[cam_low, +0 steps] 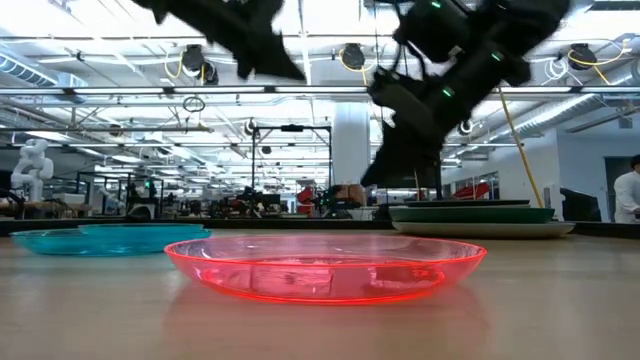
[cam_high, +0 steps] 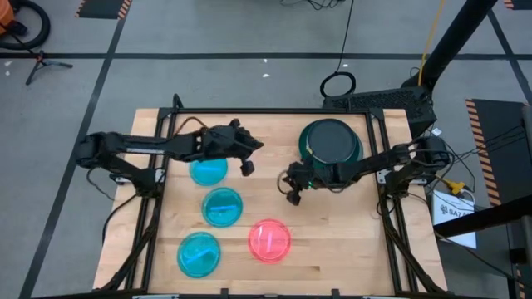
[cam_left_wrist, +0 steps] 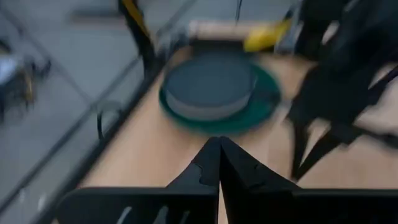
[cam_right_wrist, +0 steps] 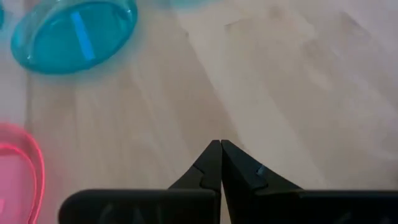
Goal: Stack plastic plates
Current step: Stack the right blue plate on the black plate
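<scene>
My left claw [cam_high: 248,167] is pinched fully together with nothing in it, hanging above the worktop [cam_high: 332,241] just past the far cyan plate [cam_high: 209,170]. My right claw [cam_high: 293,196] is likewise pressed closed and empty, over bare wood between the stack and the loose plates; its wrist view shows the tips meeting with only planks beneath.

Working outward from there: the stack [cam_high: 332,141] sits at the far right, a large dark green plate [cam_left_wrist: 264,106] at the bottom with a darker, smaller one [cam_left_wrist: 208,87] on top; from this height I can't make out how many plates lie between them. Four plates are loose: the far cyan one, a middle cyan plate [cam_high: 222,206], a near cyan plate [cam_high: 199,253], and the red-pink plate [cam_high: 269,240] beside it.

What worries me: these translucent plates look thin, slick and shallow-rimmed, so a closed claw coming down would only shove one across the wood, perhaps into its neighbour. The two arms are close in the middle, so reaching together risks a clash. And a plate released off-centre could slide off the stack.
</scene>
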Tool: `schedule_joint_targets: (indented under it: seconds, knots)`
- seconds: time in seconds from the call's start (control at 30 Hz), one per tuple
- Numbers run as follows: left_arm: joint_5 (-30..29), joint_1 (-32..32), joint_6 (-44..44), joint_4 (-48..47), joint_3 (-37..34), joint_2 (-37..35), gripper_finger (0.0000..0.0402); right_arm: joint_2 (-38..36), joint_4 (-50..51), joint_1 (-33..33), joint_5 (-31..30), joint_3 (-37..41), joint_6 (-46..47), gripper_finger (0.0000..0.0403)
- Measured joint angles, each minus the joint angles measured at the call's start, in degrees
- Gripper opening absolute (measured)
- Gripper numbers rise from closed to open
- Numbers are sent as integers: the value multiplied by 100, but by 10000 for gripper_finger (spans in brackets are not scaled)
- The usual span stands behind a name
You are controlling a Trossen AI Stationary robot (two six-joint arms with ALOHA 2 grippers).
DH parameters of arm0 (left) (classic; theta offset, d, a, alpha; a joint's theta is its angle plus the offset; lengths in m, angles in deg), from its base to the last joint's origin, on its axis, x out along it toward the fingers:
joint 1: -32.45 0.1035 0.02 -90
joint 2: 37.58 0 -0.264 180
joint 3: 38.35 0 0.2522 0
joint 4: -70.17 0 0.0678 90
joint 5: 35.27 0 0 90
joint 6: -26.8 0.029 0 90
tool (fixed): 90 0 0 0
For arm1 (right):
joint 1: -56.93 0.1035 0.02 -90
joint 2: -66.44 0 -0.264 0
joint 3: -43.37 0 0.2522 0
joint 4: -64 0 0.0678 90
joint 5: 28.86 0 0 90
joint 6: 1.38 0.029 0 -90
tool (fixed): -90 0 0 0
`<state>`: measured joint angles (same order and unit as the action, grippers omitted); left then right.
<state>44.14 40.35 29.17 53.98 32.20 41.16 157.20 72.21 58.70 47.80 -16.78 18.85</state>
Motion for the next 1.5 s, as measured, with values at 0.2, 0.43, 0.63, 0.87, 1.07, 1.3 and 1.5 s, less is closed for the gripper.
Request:
schedule_joint_targets:
  seconds: [0.2, 0.43, 0.63, 0.87, 1.07, 1.3, 1.5]
  knots:
    - [-1005, -467, 404, -341, 2, -1172, 1, 373, 995, -272, 15, -1346, -273, 0]
    - [-1264, -1020, 625, -684, 2, -1902, 1, 1277, 1114, -410, 18, -2889, -667, 0]
    - [-1879, -1453, 645, -664, -493, -2265, 1, 2184, 1084, -484, 29, -3968, -984, 0]
    - [-2409, -1660, 550, 50, -1299, -3339, 1, 2819, 1038, -658, 314, -4613, -919, 0]
    - [-2454, -1722, 240, -191, -1870, -4161, 1, 3568, 991, -785, 613, -5343, -894, 0]
    - [-2460, -1784, 100, -599, -1908, -4526, 6, 4341, 979, -932, 590, -6063, -663, 0]
    - [-2458, -1794, 285, -812, -1911, -4533, 9, 4870, 1043, -1061, 599, -6425, 65, 34]
